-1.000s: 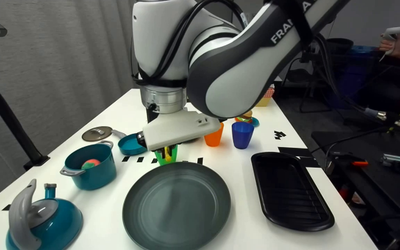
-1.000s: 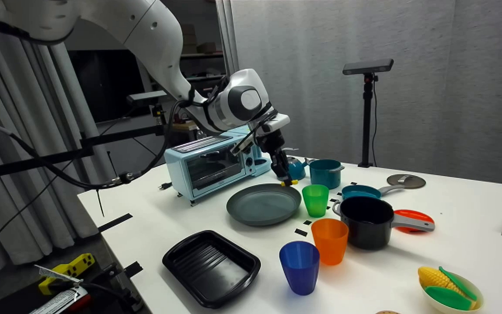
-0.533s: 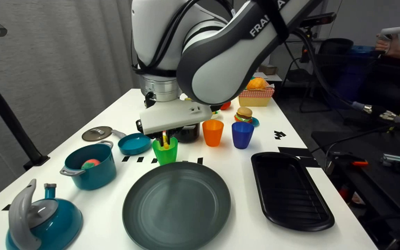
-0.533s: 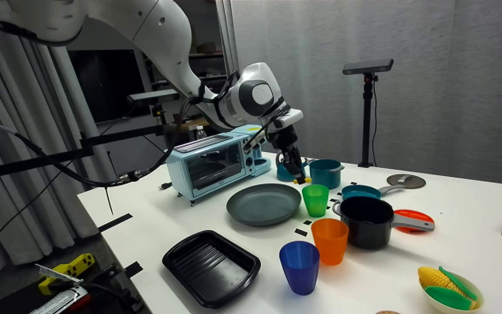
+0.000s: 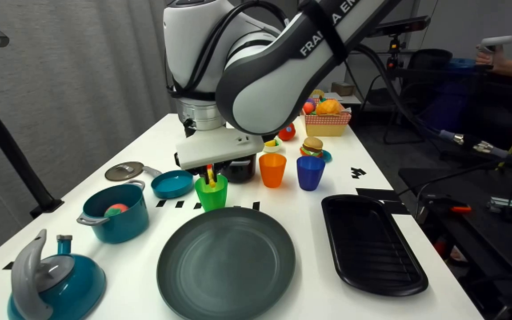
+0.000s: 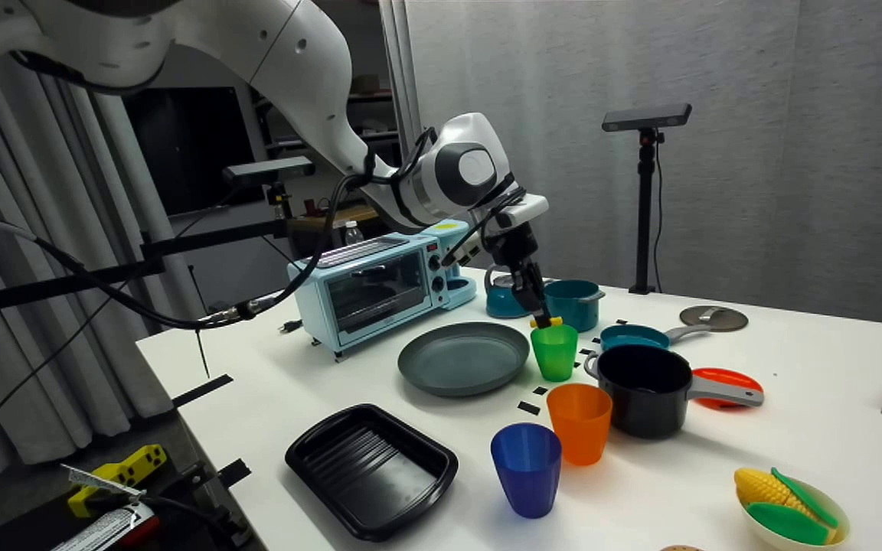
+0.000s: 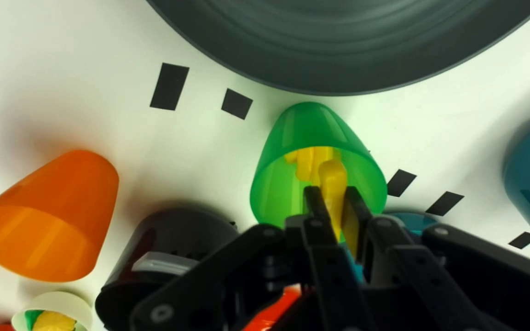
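Note:
My gripper (image 7: 332,193) is shut on a yellow stick-like piece (image 7: 332,177), pinched roughly level between its two black fingers. In the wrist view the piece's tip sits over the mouth of the green cup (image 7: 313,122). Inside that cup lie other yellow pieces (image 7: 305,163). In an exterior view the held piece (image 6: 556,321) is level with the green cup's rim (image 6: 554,352); whether they touch I cannot tell. In an exterior view the cup (image 5: 212,195) stands upright just behind the large grey plate (image 5: 227,262), below my gripper (image 5: 210,180).
An orange cup (image 6: 580,421), a blue cup (image 6: 527,467) and a black pot (image 6: 644,390) stand near the green cup. A teal pot (image 5: 120,222), teal pan (image 5: 172,184) and kettle (image 5: 67,280) flank the plate. A black tray (image 5: 371,244) and toaster oven (image 6: 380,283) are also there.
My gripper has moved from over the plate's edge to above the green cup, the yellow piece still in its grip. It stays at about the same height. The cups and plate have stayed put.

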`<state>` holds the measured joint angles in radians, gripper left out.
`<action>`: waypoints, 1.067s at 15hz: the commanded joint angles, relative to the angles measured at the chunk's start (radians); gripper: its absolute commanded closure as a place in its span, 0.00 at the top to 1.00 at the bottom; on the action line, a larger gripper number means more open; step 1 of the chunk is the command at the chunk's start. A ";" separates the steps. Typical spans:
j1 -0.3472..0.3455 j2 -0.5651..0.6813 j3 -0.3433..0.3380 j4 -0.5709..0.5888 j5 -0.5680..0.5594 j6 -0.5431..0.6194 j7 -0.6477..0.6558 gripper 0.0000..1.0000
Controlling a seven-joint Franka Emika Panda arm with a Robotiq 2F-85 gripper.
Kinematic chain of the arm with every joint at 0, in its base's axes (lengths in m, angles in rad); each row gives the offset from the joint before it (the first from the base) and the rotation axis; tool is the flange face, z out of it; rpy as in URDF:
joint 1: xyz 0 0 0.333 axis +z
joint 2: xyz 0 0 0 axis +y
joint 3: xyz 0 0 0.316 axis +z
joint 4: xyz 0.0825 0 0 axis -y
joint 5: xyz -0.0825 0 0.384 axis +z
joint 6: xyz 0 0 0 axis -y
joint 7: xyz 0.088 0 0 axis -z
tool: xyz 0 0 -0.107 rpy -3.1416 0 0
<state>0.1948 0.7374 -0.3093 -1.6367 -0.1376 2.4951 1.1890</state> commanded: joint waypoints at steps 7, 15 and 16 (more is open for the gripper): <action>-0.040 0.079 0.009 0.138 -0.021 -0.105 -0.001 0.56; -0.037 0.070 0.017 0.148 -0.024 -0.098 -0.015 1.00; -0.036 0.061 0.020 0.141 -0.028 -0.090 -0.022 1.00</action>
<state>0.1706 0.8044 -0.3069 -1.5183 -0.1421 2.4253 1.1855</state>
